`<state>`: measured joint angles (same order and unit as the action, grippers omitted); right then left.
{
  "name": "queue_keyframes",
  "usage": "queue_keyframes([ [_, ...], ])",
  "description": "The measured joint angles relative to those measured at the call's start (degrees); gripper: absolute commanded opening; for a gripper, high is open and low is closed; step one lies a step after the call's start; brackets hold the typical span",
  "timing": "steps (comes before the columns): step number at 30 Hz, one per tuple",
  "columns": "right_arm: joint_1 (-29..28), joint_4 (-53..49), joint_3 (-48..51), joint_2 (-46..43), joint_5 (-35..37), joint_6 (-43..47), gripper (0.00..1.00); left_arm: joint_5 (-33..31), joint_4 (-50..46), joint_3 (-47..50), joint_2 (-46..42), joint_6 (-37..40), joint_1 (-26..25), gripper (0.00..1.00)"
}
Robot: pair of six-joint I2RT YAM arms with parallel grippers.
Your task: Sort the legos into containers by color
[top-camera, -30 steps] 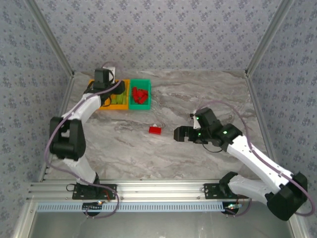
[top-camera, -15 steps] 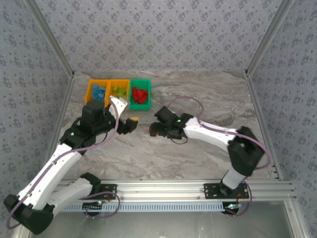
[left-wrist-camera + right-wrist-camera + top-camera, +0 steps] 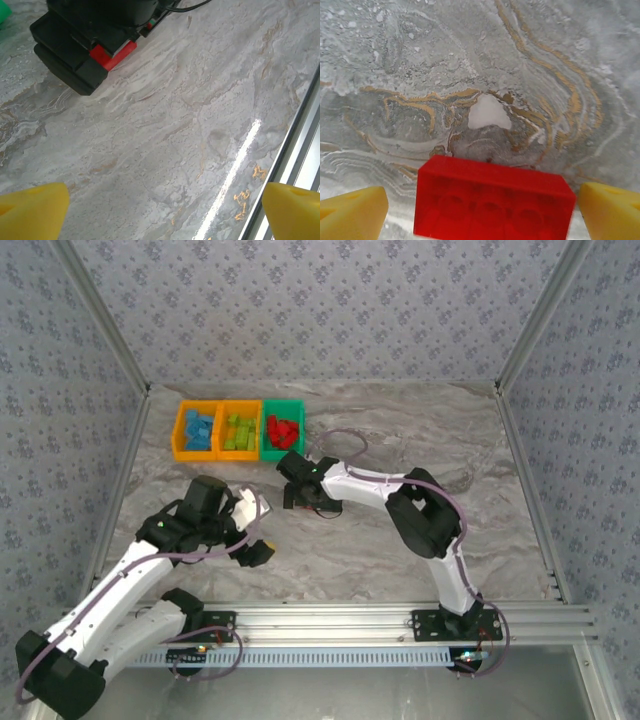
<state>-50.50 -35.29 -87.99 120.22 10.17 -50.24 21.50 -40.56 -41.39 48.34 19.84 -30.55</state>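
Marble table (image 3: pixel 470 75); red lego (image 3: pixel 492 200) sits inside spread right gripper (image 3: pixel 481 212) (apparently ungripped).

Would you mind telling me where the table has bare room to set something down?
Bare: the right half of the table, between the right arm and the side wall. Crowded: before the containers, where the right gripper straddles a red lego, left gripper nearby.

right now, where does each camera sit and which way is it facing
top external: above and behind the arm bases, looking down on the table, the bins, left arm and right arm.
left wrist: on the left arm, facing across the table at the right fingers around a red brick; left fingers at the bottom corners.
right wrist: looking down at the red brick between the right fingers.
shared: both wrist views show that brick.
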Motion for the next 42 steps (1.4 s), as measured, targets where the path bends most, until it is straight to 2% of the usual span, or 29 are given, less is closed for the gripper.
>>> queue_keyframes([
  [8, 0.2, -0.9, -0.5, 0.7, 1.6, -1.0, 0.57, 0.7, 0.6, 0.7, -0.1, 2.5, 0.0, 0.99],
  [10, 0.2, -0.7, -0.3, 0.5, 1.9, -1.3, 0.55, 0.9, 0.9, 1.3, -0.9, 2.7, 0.0, 0.99],
  [17, 0.0, 1.5, 4.8, -6.1, 2.0, 0.9, 0.55, 1.5, 3.2, 2.0, -3.5, 2.7, 0.0, 0.99],
  [21, 0.0, 9.6, 8.5, -14.6, 0.6, 7.4, 0.55, 1.4, 5.2, 3.4, -5.2, 2.0, 0.2, 0.99],
  [24, 0.3, 16.0, 6.5, -15.9, 0.3, 13.3, 0.55, 1.0, 6.6, 4.0, -5.9, 1.4, 0.3, 0.99],
  [32, 5.6, 24.8, -6.7, -3.0, -1.0, 26.4, 0.58, -3.0, 9.2, 6.5, -9.4, 0.4, 0.5, 0.99],
  [37, 8.9, 24.7, -16.9, 7.1, -4.8, 29.0, 0.7, -3.3, 10.4, 6.7, -8.1, 0.2, 0.5, 0.99],
  [38, 9.4, 24.6, -18.8, 8.7, -5.3, 29.4, 0.75, -3.3, 10.5, 6.7, -7.4, 0.2, 0.5, 0.99],
  [40, 9.9, 23.9, -20.7, 10.3, -5.5, 30.2, 0.84, -3.3, 10.6, 6.7, -5.8, 0.0, 0.5, 0.99],
  [42, 9.9, 23.1, -21.2, 10.5, -5.2, 31.1, 0.87, -3.3, 10.6, 6.7, -4.7, 0.0, 0.5, 0.99],
])
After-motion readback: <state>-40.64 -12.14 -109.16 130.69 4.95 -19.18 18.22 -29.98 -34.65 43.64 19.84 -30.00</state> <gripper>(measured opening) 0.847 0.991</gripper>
